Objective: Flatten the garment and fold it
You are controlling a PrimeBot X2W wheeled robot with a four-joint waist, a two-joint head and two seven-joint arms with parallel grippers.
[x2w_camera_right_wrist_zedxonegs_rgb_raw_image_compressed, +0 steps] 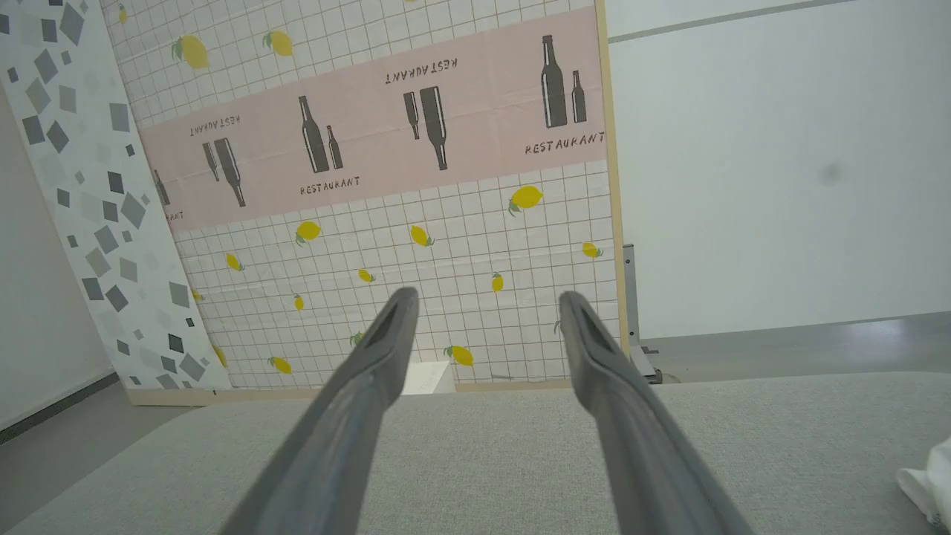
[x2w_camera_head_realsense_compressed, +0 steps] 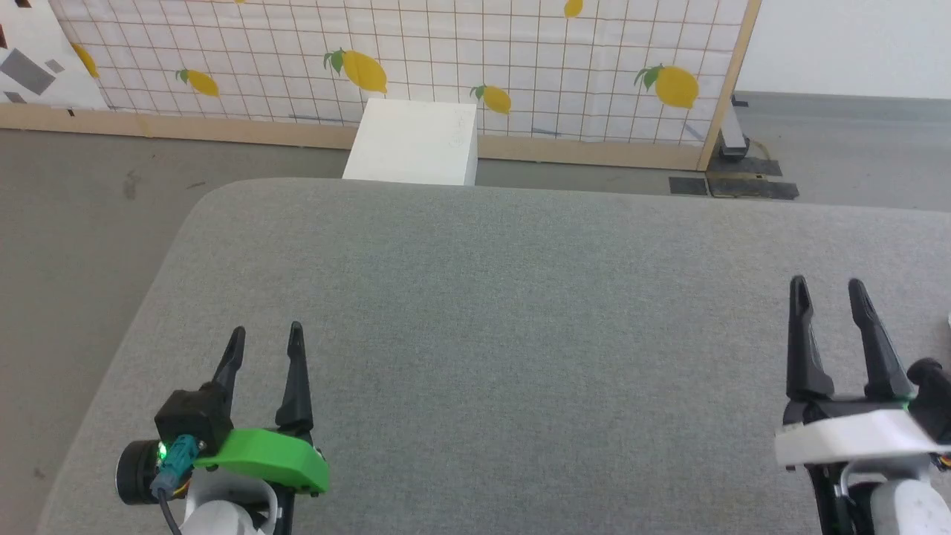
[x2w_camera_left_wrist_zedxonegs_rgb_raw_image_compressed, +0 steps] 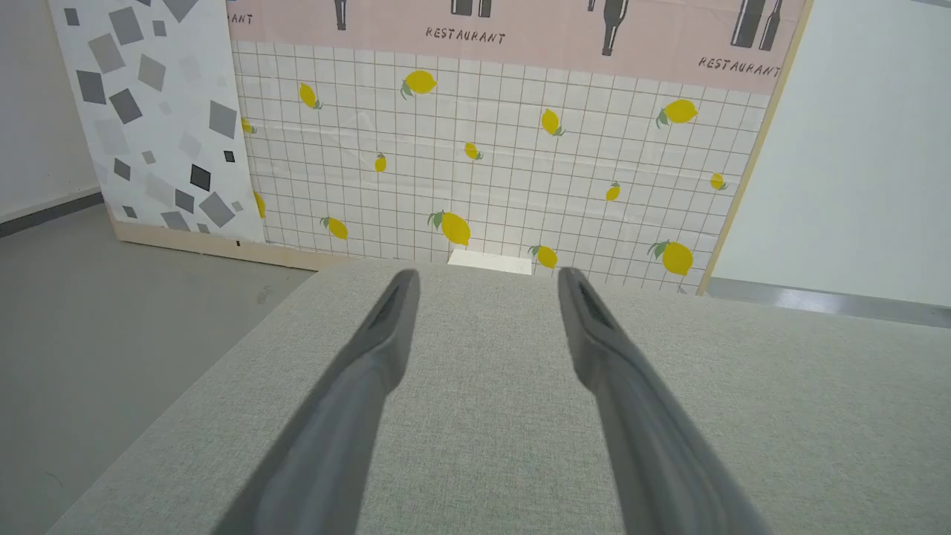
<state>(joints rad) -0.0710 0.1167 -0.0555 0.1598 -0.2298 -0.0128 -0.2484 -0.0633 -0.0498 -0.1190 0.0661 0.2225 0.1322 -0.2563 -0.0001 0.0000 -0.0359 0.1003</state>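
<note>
A small part of the white garment (x2w_camera_right_wrist_zedxonegs_rgb_raw_image_compressed: 929,483) peeks in at the right wrist view's lower right edge, lying on the grey fabric-covered table (x2w_camera_head_realsense_compressed: 483,312); the rest of it is out of view. My left gripper (x2w_camera_head_realsense_compressed: 267,329) hovers open over the table's near left, nothing between its fingers (x2w_camera_left_wrist_zedxonegs_rgb_raw_image_compressed: 386,327). My right gripper (x2w_camera_head_realsense_compressed: 827,283) stands open over the table's near right, also empty, with the garment off to its right. Both grippers point toward the far wall.
A rigid white box (x2w_camera_head_realsense_compressed: 412,141) stands on the floor just beyond the table's far edge. Behind it is a lemon-patterned panel (x2w_camera_head_realsense_compressed: 446,52) on a wooden base. Grey floor (x2w_camera_head_realsense_compressed: 74,208) lies to the left of the table's rounded corner.
</note>
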